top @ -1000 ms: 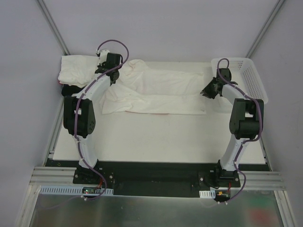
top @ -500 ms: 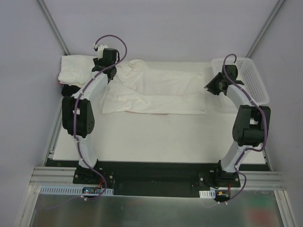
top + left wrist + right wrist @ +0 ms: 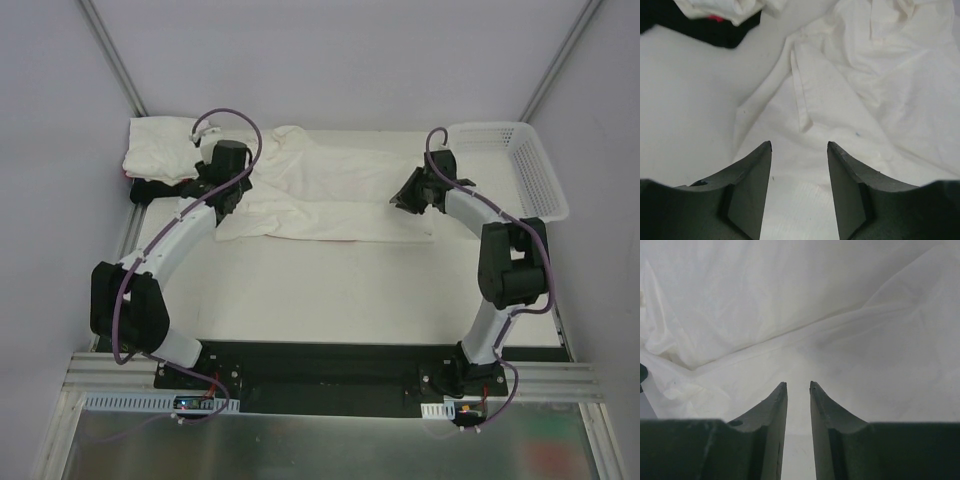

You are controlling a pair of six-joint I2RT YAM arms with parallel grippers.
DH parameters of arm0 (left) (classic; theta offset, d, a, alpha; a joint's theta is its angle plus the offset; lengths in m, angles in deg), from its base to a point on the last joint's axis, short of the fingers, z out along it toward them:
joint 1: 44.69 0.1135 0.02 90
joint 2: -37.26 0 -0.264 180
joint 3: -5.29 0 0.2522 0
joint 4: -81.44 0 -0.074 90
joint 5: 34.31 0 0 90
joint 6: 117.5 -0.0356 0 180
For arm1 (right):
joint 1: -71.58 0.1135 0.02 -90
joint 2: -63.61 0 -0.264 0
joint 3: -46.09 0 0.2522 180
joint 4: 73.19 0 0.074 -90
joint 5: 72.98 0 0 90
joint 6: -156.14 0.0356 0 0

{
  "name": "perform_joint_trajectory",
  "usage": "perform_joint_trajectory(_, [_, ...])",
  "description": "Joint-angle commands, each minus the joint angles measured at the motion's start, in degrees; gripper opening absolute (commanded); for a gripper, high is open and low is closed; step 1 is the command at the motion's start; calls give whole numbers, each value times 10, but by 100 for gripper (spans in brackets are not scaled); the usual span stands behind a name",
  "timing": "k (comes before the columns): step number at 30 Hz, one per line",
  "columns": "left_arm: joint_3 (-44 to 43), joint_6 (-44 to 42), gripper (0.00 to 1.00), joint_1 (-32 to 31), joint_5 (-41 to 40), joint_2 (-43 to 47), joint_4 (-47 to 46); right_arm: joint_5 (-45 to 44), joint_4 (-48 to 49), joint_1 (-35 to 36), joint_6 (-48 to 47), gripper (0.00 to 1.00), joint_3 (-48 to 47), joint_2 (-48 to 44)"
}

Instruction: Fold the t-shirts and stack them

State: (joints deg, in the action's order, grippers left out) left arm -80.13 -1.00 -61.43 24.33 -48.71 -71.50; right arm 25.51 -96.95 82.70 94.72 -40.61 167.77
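A white t-shirt (image 3: pixel 330 195) (image 3: pixel 865 90) (image 3: pixel 790 300) lies spread and creased across the back of the table. At the back left is a stack: a folded white shirt (image 3: pixel 160 150) on a black one (image 3: pixel 150 190) (image 3: pixel 715 35), with a bit of red (image 3: pixel 715 18) between them. My left gripper (image 3: pixel 225 200) (image 3: pixel 800 145) hangs open over the spread shirt's left edge, with nothing between its fingers. Over the shirt's right part, my right gripper (image 3: pixel 405 195) (image 3: pixel 798 384) holds its fingers a narrow gap apart, gripping nothing.
A white mesh basket (image 3: pixel 540 180) stands at the back right corner, beside the right arm. Bare white table (image 3: pixel 330 290) stretches from the shirt to the near edge. Grey walls and slanted frame bars close in the back and sides.
The left gripper has opened and come from the back by the stack toward the shirt's left edge. The right gripper has swung left from the basket over the shirt.
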Motion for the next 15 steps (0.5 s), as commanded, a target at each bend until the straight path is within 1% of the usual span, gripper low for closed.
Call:
perform_joint_trajectory(1, [77,128,47,-6,33,36,52,22,30,-8,24,27,-12,2])
perform_joint_trajectory(4, [143,197,41,-6,52,63,63,27,32,-15,21,27,-1,-16])
perform_joint_trajectory(6, [183,231,38,-6,37,80,65,30,36,-22,21,27,7,-25])
perform_joint_trajectory(7, [190,256,35,-6,30,88,65,32,42,-26,20,27,18,-35])
perform_joint_trajectory(8, [196,265,35,-5,13,89,65,35,45,-29,20,27,24,-39])
perform_joint_trajectory(14, [165,276,36,7,-2,58,67,44,61,-52,29,26,53,-58])
perform_joint_trajectory(15, [159,275,36,10,-23,55,67,45,62,-57,29,26,55,-60])
